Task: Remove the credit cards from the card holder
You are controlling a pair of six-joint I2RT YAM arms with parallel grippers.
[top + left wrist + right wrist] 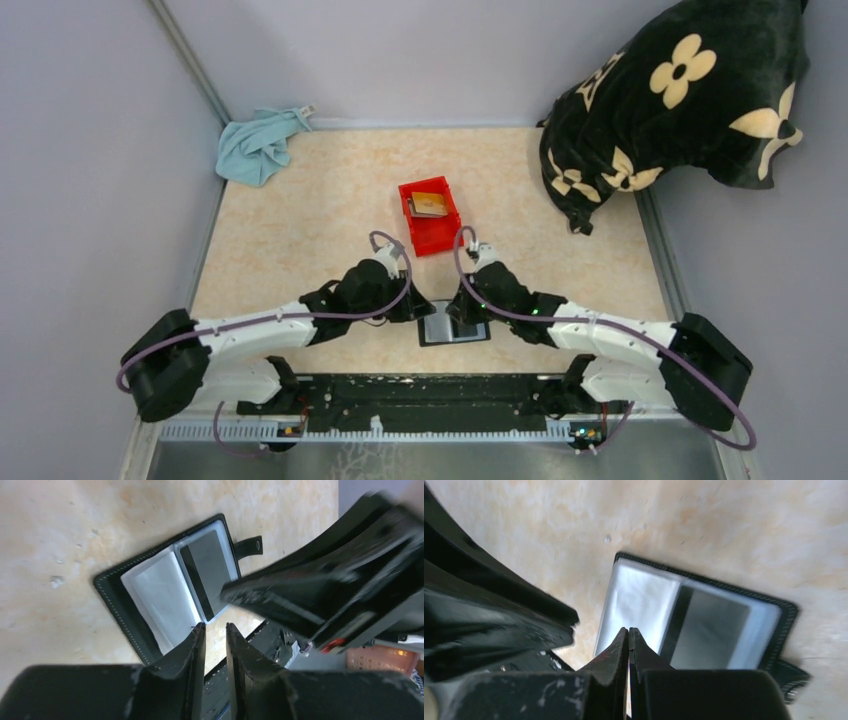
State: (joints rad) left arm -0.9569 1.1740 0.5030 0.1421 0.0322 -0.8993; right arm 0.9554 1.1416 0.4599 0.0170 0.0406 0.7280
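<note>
Open black stitched card holder [455, 330] lies flat, long axis left-right; far corners hidden beneath grippers; left gripper [215, 628] slightly parted; right gripper [629, 631] pressed closed.

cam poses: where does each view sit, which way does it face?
Top external: above and behind the bases, looking down on the table; both arms show, left gripper and right gripper at the open card holder.
Left wrist: on the left arm, looking past its slightly parted fingers at the card holder; right arm crosses at right.
Right wrist: on the right arm, looking past its closed fingers at the card holder; left arm at left.
Shared: both wrist views show the dark card in its clear sleeve.
</note>
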